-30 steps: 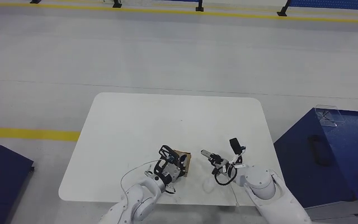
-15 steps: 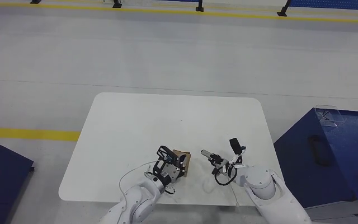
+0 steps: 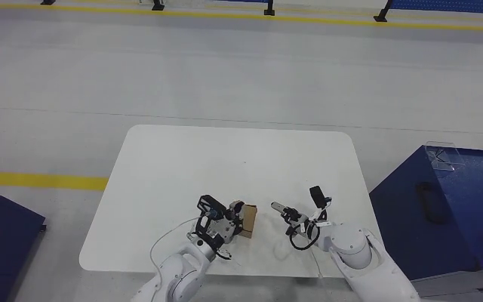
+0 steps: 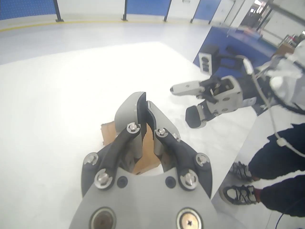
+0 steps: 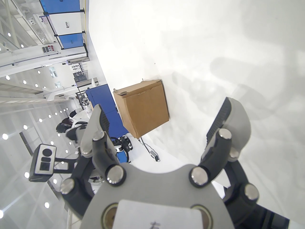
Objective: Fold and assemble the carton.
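A pale grey floor [image 3: 226, 68] with yellow lines surrounds a white, round-cornered table [image 3: 226, 155]. Near the table's robot-side edge stands the carton [image 5: 143, 106], a plain brown cardboard box, squared up, with one edge a little ragged. The left gripper [image 4: 145, 110] is just beside it, fingers pressed together. The right gripper [image 4: 181, 104] is on the other side, spread wide and apart from it. In the left wrist view that gripper hides most of the box, so contact cannot be told.
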